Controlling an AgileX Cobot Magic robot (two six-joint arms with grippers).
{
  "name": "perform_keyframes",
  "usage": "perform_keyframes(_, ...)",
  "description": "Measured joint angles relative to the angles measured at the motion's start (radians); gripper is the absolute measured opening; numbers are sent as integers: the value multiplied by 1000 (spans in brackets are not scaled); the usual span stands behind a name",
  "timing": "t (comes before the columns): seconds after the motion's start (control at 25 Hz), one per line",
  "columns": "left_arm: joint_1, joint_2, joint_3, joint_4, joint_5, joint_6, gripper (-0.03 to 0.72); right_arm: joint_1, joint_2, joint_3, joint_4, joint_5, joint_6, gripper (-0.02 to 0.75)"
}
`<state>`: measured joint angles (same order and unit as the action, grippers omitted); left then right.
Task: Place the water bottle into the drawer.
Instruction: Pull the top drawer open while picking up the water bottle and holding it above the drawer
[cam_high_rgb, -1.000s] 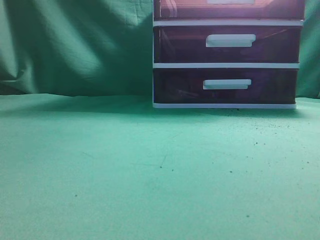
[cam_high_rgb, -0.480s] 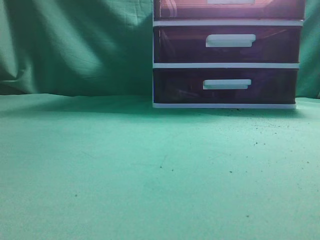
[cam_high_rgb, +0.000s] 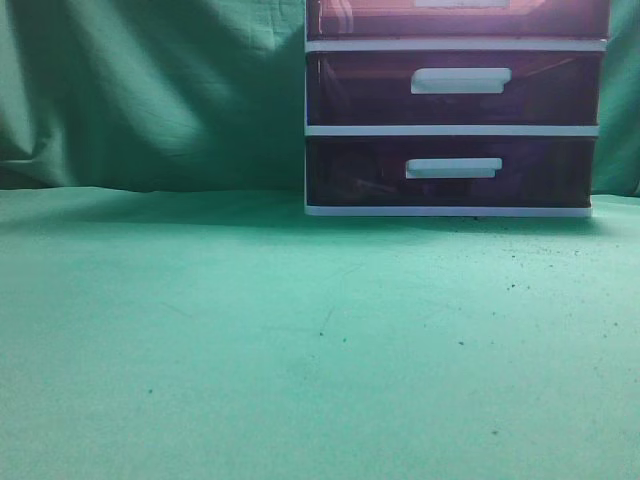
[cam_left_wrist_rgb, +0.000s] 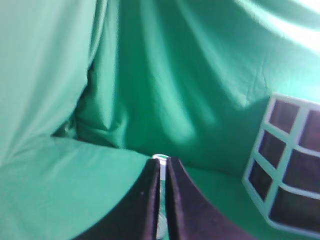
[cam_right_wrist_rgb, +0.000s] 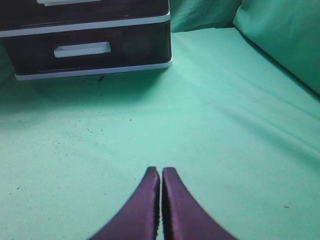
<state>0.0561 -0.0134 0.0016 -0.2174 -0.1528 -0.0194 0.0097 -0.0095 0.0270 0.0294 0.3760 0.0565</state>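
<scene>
In the left wrist view my left gripper (cam_left_wrist_rgb: 160, 165) is shut and empty, and a thin clear thing with a white cap (cam_left_wrist_rgb: 160, 158) is beyond the fingertips; it looks like the water bottle. It is on the green cloth in front of the green backdrop. The drawer (cam_high_rgb: 458, 18), reddish-pink with a white handle, shows only at the top edge of the exterior view and looks closed. My right gripper (cam_right_wrist_rgb: 161, 172) is shut and empty, low over the green cloth in front of the unit. Neither gripper shows in the exterior view.
The white-framed drawer unit (cam_high_rgb: 455, 130) stands at the back right, with two dark purple drawers (cam_high_rgb: 455, 90) below the top one. Its side shows in the left wrist view (cam_left_wrist_rgb: 287, 165) and its lower drawer in the right wrist view (cam_right_wrist_rgb: 82, 50). Green cloth covers table and backdrop.
</scene>
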Motion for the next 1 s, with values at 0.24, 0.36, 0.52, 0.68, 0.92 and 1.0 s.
perform_keyframes(0.24, 0, 233, -189, 20, 172, -14, 0, 0, 0, 0, 0, 0, 0, 0)
perform_keyframes(0.36, 0, 407, -238, 20, 180, -15, 0, 0, 0, 0, 0, 0, 0, 0)
perform_keyframes(0.52, 0, 581, -257, 18, 148, -21, 0, 0, 0, 0, 0, 0, 0, 0)
perform_keyframes(0.68, 0, 697, -297, 103, 172, -10, 35, 0, 0, 0, 0, 0, 0, 0)
perform_keyframes(0.92, 0, 927, -480, 140, 360, -10, 519, 0, 0, 0, 0, 0, 0, 0)
perform_keyframes(1.0, 0, 991, -516, 136, 373, -10, 632, 0, 0, 0, 0, 0, 0, 0)
